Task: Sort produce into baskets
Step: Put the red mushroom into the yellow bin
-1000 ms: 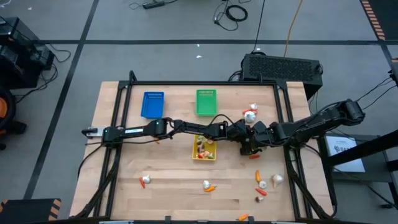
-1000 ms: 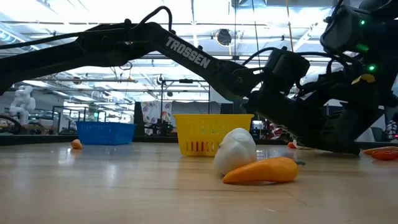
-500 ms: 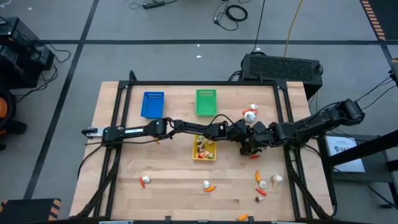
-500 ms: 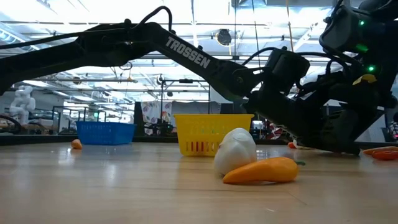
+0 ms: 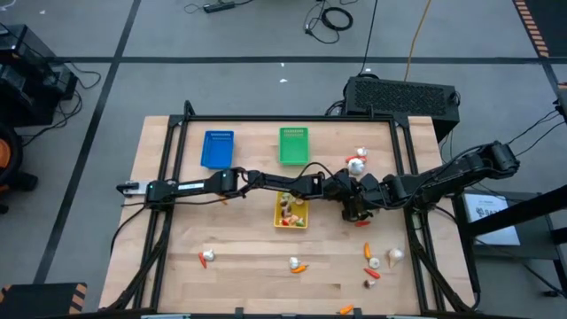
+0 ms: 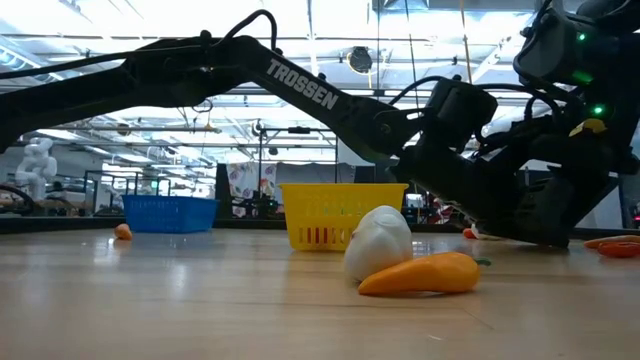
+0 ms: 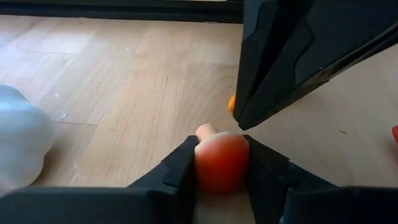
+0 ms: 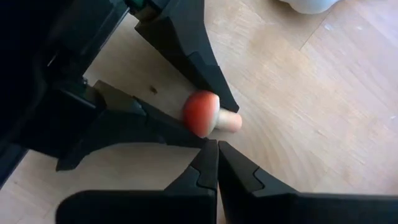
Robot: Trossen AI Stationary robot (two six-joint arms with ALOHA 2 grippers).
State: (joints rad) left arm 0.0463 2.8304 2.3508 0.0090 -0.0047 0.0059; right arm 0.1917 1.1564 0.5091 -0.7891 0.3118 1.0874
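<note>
My left gripper (image 7: 221, 155) reaches across the table to right of the yellow basket (image 5: 291, 221) and is shut on a small toy mushroom (image 7: 221, 162) with a red cap and a tan stem. My right gripper (image 8: 217, 149) is shut. Its fingertips stand right beside the mushroom (image 8: 200, 114), facing my left gripper (image 8: 208, 121); I cannot tell whether they touch it. Both grippers meet in the high view, the left gripper (image 5: 347, 199) and the right gripper (image 5: 363, 206). The blue basket (image 5: 217, 149) and the green basket (image 5: 294, 146) stand at the far edge. My left gripper pinches the mushroom's red cap (image 7: 219, 168) between its two fingers, one on each side. The tan stem (image 8: 230, 122) sticks out past the fingertips. The fingers come in low from the table's left. I cannot tell whether the mushroom rests on the table.
A white bulb (image 7: 18, 143) lies close by at the far side, also seen in the high view (image 5: 356, 164). A red piece (image 5: 362, 223) lies just nearer. More produce lies near the front edge: a bulb and an orange pepper (image 6: 420, 275), and several pieces at the right (image 5: 381, 260).
</note>
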